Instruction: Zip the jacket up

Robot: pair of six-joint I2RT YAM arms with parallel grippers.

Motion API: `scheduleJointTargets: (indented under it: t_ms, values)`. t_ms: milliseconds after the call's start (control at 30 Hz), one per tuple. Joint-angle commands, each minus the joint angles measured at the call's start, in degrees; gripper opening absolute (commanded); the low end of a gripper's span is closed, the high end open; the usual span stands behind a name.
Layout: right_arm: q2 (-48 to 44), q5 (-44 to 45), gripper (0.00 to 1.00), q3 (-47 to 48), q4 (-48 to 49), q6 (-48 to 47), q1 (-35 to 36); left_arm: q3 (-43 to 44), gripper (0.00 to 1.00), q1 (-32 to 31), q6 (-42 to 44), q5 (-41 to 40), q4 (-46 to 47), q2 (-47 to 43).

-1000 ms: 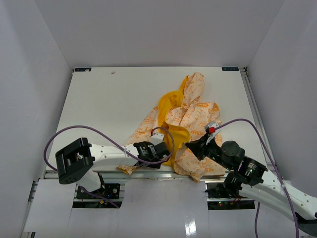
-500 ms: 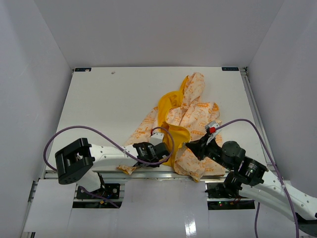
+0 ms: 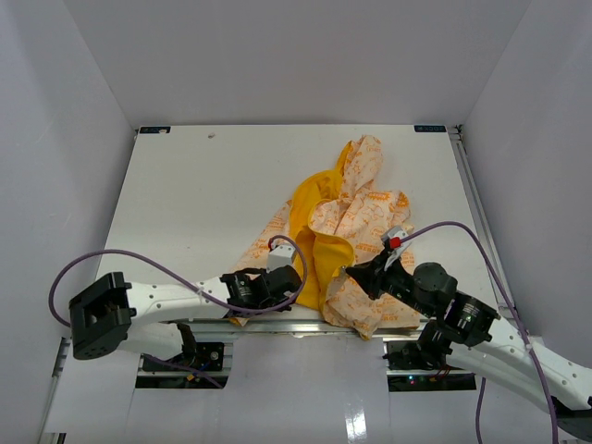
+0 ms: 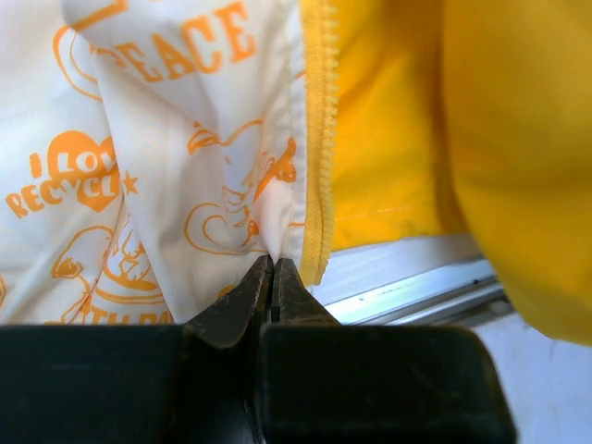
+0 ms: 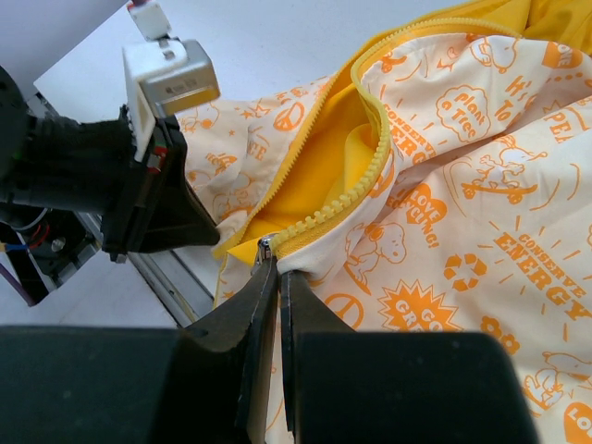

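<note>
Worktop (image 3: 185, 203): white, walled in on three sides, with an aluminium rail (image 4: 416, 277) along its near edge.

Jacket (image 3: 361, 213): lies crumpled and open. Its bottom hem is at the rail and partly over it, and the rest trails away from the rail toward the far right. The fabric is cream with orange cartoon print and slogans. It looks thin, soft and much creased, so it is likely to slide and bunch under any pull.

Lining (image 4: 481, 139): plain bright yellow, exposed in a wide fold between the two front panels just beyond the rail. The front is not zipped.

Zipper edges: a yellow toothed tape (image 5: 365, 176) runs along each panel.

Left hand (image 4: 273, 264): jaws narrow, pinching the cream hem right beside its zipper tape, just above the rail.

Right hand (image 5: 277, 268): jaws pressed together on the other panel's bottom corner at a small metal piece (image 5: 265, 243), probably the slider. I cannot tell whether it grips the metal or the cloth under it.

Step, as judged: both bottom zipper ends are gripped for mating.

Next: bring the left tape end across to the slider, aligned and taut, and seat it before any pull away from the rail.
</note>
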Motion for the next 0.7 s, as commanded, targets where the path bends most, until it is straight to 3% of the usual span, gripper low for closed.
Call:
scheduleJointTargets:
  t_ms: [0, 133, 400, 567, 667]
  values:
    - [1.9, -3.3, 0.08, 0.2, 3.3, -1.9, -0.1, -5.1, 0.0, -0.2, 6.3, 2.6, 10.9, -8.5]
    - [3.8, -5.8, 0.08, 0.4, 5.2, -2.2, 0.0, -7.4, 0.0, -0.1, 12.0, 3.3, 20.0, -14.1]
    - [12.5, -11.0, 0.08, 2.6, 8.8, -2.1, 0.0, -5.5, 0.0, 0.1, 17.7, 2.4, 21.0, -18.6]
    - [16.8, -10.8, 0.08, 3.1, 9.9, -1.3, -0.1, -4.7, 0.0, 0.2, 16.1, 1.0, 15.5, -20.3]
    - [17.2, -9.6, 0.08, 3.0, 11.4, -0.9, -0.1, -2.9, 0.09, 1.0, 11.5, 0.2, 9.2, -18.8]
